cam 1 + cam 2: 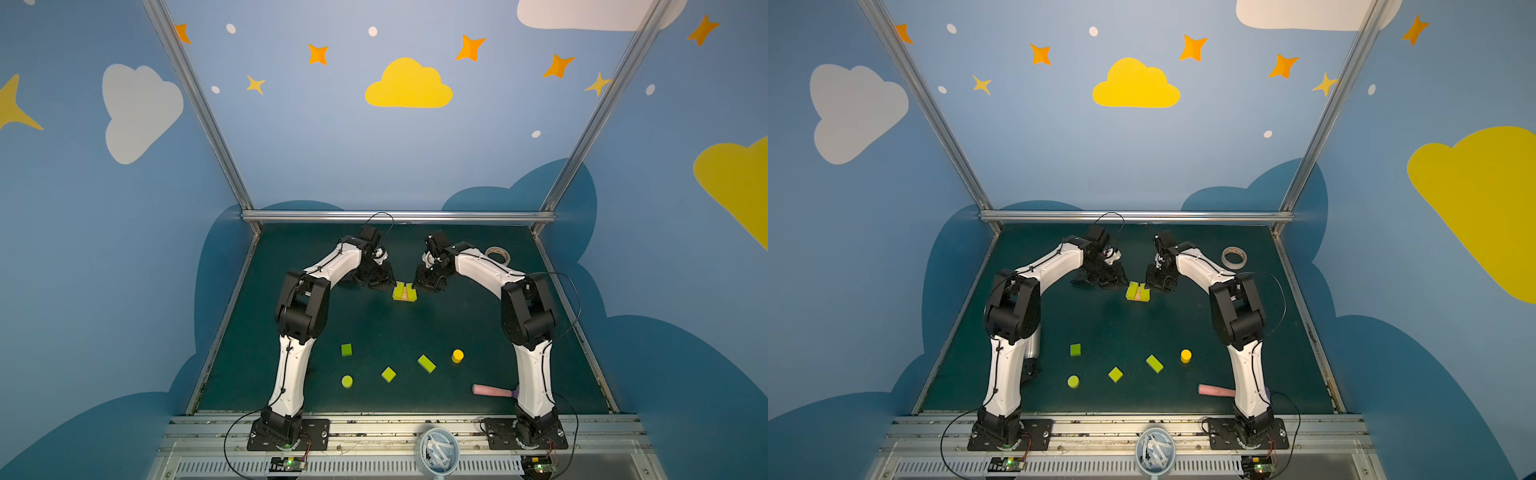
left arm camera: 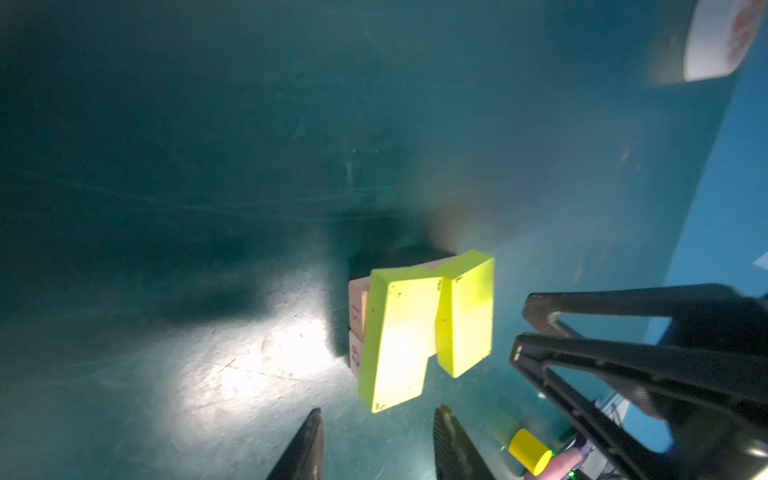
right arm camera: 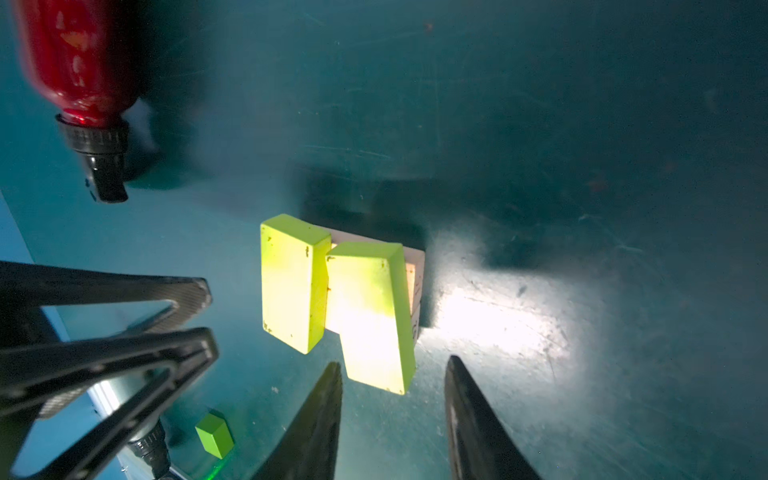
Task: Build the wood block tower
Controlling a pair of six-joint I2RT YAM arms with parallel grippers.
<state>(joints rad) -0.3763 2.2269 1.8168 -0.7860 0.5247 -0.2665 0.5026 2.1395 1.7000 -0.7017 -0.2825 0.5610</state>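
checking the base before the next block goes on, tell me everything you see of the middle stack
The stack has two layers: two tan wood bars side by side on the green mat, and two lime-green bars laid flat across them, close at one end, splayed at the other. The left tool and right tool flank it, jaws apart, gripping nothing.

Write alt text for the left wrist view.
Two lime-green bars lie side by side across two tan bars on the dark green table. The left gripper hangs open and empty just short of them; the right gripper stands beside them, and a yellow cylinder sits farther off.
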